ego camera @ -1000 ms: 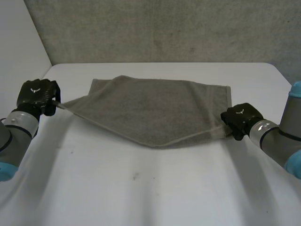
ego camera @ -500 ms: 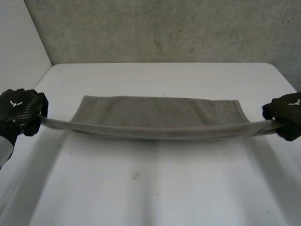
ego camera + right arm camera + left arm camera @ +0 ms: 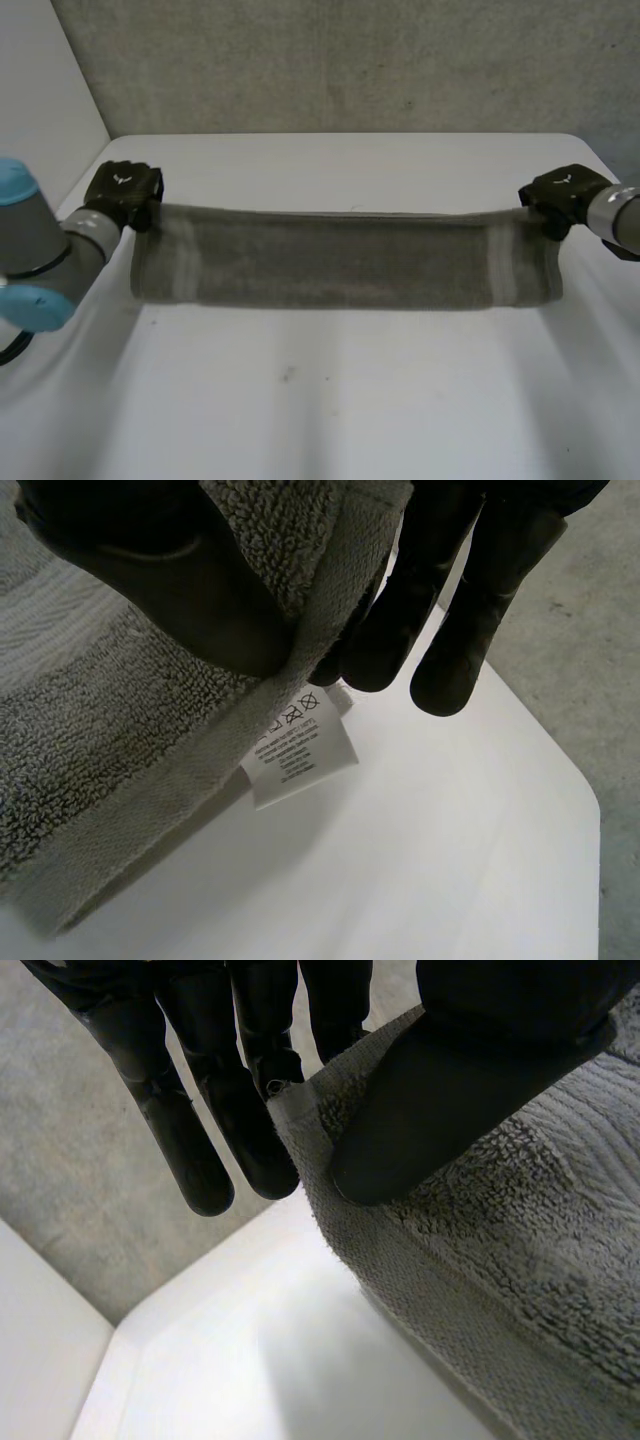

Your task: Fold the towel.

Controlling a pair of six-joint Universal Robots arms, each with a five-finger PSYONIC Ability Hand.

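Note:
A grey towel (image 3: 340, 260) hangs stretched between my two hands above the white table (image 3: 330, 400), its top edge taut and its lower edge drooping toward the tabletop. My left hand (image 3: 122, 193) pinches the towel's left top corner (image 3: 330, 1090) between thumb (image 3: 440, 1100) and fingers (image 3: 250, 1110). My right hand (image 3: 560, 195) pinches the right top corner (image 3: 320, 590) the same way, thumb (image 3: 170, 590) against fingers (image 3: 400, 610). A white care label (image 3: 298, 750) dangles from the towel's hem just below my right hand's fingers.
A grey wall (image 3: 340, 60) rises behind the table's far edge. A paler wall (image 3: 40, 90) stands at the left. Bare tabletop lies in front of the hanging towel, with a small dark speck (image 3: 288, 374) on it.
Both hands have carried the towel's corners away from me. The towel went from lying partly spread on the table to hanging as a taut band between the hands.

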